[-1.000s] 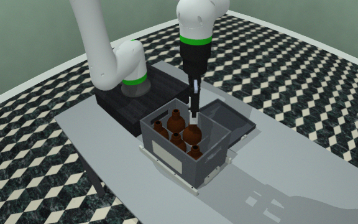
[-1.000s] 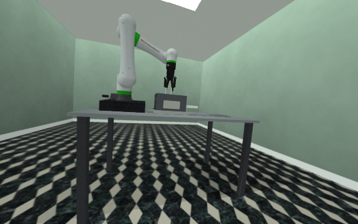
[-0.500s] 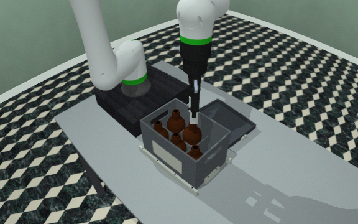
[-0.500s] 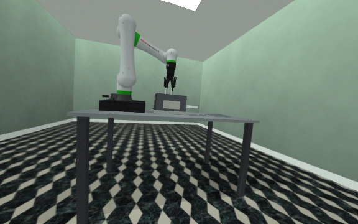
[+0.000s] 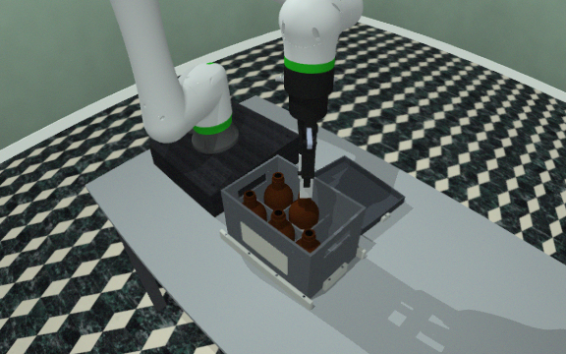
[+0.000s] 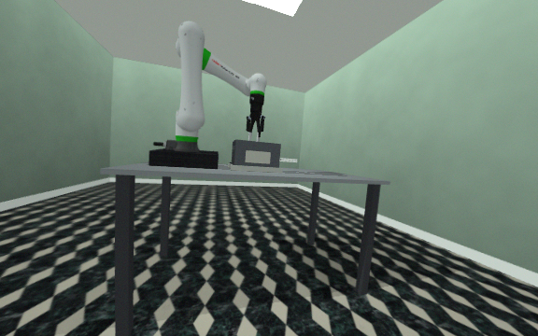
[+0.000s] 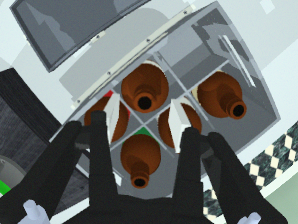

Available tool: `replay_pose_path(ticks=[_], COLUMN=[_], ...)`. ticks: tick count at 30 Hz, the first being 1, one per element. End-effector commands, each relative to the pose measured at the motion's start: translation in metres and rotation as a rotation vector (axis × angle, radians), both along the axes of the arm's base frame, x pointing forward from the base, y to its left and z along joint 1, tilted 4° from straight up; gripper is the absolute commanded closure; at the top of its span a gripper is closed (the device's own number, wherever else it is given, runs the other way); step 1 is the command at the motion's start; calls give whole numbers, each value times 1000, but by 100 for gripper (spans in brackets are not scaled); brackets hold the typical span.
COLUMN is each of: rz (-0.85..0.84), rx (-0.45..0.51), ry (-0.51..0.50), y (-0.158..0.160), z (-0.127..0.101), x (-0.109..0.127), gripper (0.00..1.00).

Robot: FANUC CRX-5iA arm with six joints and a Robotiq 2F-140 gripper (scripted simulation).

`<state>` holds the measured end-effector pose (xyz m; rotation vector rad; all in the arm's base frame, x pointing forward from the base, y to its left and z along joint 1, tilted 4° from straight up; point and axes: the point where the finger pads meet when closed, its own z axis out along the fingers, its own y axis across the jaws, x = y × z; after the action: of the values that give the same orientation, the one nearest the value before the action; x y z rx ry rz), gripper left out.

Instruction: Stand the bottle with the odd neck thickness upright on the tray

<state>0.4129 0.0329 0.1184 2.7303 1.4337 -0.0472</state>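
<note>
The grey crate (image 5: 334, 267) (image 6: 238, 156) (image 7: 256, 121) holds five brown bottles. My gripper (image 5: 306, 191) (image 6: 254, 137) (image 7: 144, 108) is open and points down, its pale fingertips on either side of the neck of the tray-side middle bottle (image 5: 304, 214) (image 7: 145, 82), with gaps to both tips in the wrist view. In the top view the fingers hide that neck. The other bottles (image 5: 278, 197) (image 5: 254, 208) (image 5: 283, 229) (image 5: 309, 242) (image 7: 140, 152) (image 7: 219, 92) stand around it; two are partly behind the fingers in the wrist view. Neck thickness differences cannot be told. The dark grey tray (image 5: 378, 199) (image 7: 75, 30) holds no bottle.
One crate compartment (image 7: 200, 52) beside the middle bottle is empty. Thin dividers and high crate walls surround the bottles. Pale strips (image 5: 265, 269) (image 7: 148, 40) lie along the crate's base. The black robot base block (image 5: 185, 172) (image 6: 183, 159) stands close to the crate.
</note>
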Motion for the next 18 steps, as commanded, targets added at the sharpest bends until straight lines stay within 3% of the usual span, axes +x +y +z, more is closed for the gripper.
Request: replay_pose_path(ticks=[1,18], rz=[0,0], rx=[0,0], ry=[-2,-2], y=[0,-1], z=[-1,-19], x=[1,1], gripper=[56,56])
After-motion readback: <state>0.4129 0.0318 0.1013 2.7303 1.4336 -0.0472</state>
